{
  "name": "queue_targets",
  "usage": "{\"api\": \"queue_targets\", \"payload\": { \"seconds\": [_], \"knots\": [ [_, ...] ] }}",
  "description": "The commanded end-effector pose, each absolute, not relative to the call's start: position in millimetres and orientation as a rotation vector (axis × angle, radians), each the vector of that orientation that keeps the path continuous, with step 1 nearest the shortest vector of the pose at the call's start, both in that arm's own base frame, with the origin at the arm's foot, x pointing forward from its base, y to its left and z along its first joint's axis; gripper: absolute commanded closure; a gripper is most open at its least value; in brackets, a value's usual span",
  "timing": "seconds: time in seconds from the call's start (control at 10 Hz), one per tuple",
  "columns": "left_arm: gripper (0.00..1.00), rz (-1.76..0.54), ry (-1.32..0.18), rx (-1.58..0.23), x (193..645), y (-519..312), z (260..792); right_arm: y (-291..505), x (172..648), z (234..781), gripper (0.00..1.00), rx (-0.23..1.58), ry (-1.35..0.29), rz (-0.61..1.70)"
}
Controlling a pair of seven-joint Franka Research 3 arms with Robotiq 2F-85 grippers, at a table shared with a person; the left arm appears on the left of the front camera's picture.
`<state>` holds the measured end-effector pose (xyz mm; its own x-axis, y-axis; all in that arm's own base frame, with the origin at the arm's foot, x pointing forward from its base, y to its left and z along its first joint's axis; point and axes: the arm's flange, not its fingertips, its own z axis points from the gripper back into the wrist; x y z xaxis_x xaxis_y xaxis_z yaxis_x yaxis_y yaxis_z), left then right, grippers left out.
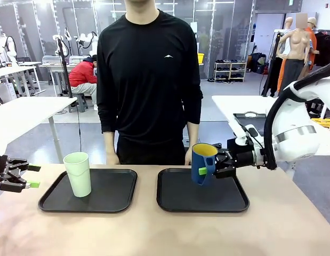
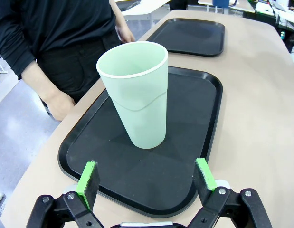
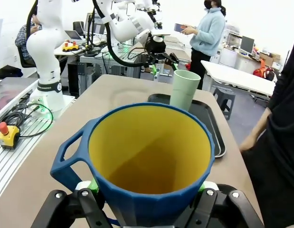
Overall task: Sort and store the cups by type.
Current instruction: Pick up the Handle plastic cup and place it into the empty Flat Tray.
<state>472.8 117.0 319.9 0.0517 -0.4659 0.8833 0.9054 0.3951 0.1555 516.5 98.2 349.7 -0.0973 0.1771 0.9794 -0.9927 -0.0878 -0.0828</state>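
A tall mint-green tumbler point(image 1: 78, 173) stands upright on the left black tray point(image 1: 117, 197). My left gripper point(image 1: 18, 178) hovers open just left of that tray; in the left wrist view its green pads point(image 2: 87, 183) spread wide in front of the tumbler point(image 2: 137, 95), apart from it. A dark blue mug point(image 1: 203, 162) with a yellow inside is over the right black tray point(image 1: 228, 200), with my right gripper point(image 1: 215, 166) shut on its side. In the right wrist view the mug point(image 3: 151, 156) sits between the jaws of the right gripper point(image 3: 147, 190). Whether it touches the tray I cannot tell.
A person in black stands at the table's far edge, with a hand point(image 1: 110, 157) behind each tray. The tan table point(image 1: 165, 234) is bare in front of the trays. The right tray point(image 2: 192, 35) lies beyond the tumbler in the left wrist view.
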Motion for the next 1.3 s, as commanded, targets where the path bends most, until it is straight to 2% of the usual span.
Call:
{"api": "queue_targets", "payload": {
  "seconds": [0.0,0.4,1.2],
  "knots": [
    [0.0,-1.121,-1.082,-0.521,474.4,117.2,318.9,97.1,533.1,350.0,0.55,1.091,-1.092,1.361],
    [0.0,-1.121,-1.082,-0.521,474.4,117.2,318.9,85.6,549.0,336.6,0.55,1.04,-1.102,1.331],
    [0.0,-1.121,-1.082,-0.521,474.4,117.2,318.9,85.9,579.3,252.7,0.55,0.993,-1.148,1.278]
  ]
}}
